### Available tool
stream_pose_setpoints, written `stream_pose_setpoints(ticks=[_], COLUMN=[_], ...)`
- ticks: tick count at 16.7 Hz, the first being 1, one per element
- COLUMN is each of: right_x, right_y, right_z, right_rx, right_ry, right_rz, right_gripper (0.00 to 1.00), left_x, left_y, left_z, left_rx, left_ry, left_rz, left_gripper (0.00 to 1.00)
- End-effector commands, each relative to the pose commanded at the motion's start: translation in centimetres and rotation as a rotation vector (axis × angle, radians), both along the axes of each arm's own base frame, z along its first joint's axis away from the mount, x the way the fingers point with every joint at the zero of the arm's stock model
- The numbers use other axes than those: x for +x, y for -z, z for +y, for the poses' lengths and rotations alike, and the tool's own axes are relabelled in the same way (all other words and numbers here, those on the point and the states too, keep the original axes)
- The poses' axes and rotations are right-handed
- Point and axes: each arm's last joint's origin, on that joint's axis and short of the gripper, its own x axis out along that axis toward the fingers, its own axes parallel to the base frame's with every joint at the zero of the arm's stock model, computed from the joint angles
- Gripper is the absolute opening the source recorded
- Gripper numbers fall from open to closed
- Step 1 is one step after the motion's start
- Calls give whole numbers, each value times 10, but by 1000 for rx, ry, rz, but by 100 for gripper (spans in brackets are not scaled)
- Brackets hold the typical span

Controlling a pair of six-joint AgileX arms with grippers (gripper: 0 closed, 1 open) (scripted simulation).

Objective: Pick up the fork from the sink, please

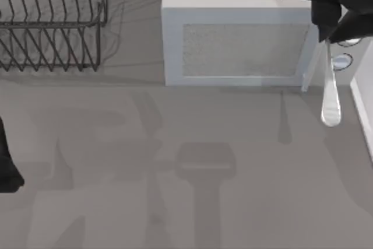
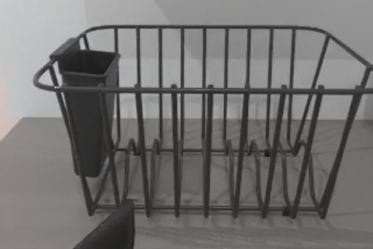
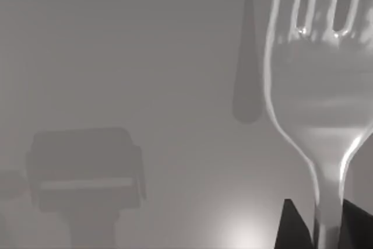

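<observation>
- The grey surface carries a white box-like unit at the back and a wire dish rack at far left.
- My left end effector sits parked at the left edge, facing the rack; I cannot tell its fingers.
- My right end effector is clamped on the fork, which hangs clear above the surface at far right, so I judge the pickup done.

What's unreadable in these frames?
Tine tips of the fork: cut by the right wrist view's top edge.
Grip of the right end effector: cut by that view's bottom edge; under the arm in the top view.
Most of the left end effector: cut by the left wrist view's bottom edge.
Part of the dish rack: past the top view's corner.
</observation>
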Motion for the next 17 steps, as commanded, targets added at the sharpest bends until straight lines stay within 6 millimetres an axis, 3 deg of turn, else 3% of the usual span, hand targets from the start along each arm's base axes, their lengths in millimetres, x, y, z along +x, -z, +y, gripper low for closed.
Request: stream_pose_setpoints(ticks=[3,6,13,17], right_x=[-31,-45,-46,-43], right_y=[26,58,68,109], right_z=[49,76,80,82], right_rx=[-22,-79,-89,-90], right_ry=[-49,-89,-93,-94], right_rz=[122,228,245,245], right_gripper=[0,0,0,0], left_x=[0,0,0,0], left_y=[0,0,0,0], left_z=[0,0,0,0], left_rx=[0,0,0,0], left_ry=[0,0,0,0], left_rz=[0,0,0,0], left_gripper=[100,100,100,100])
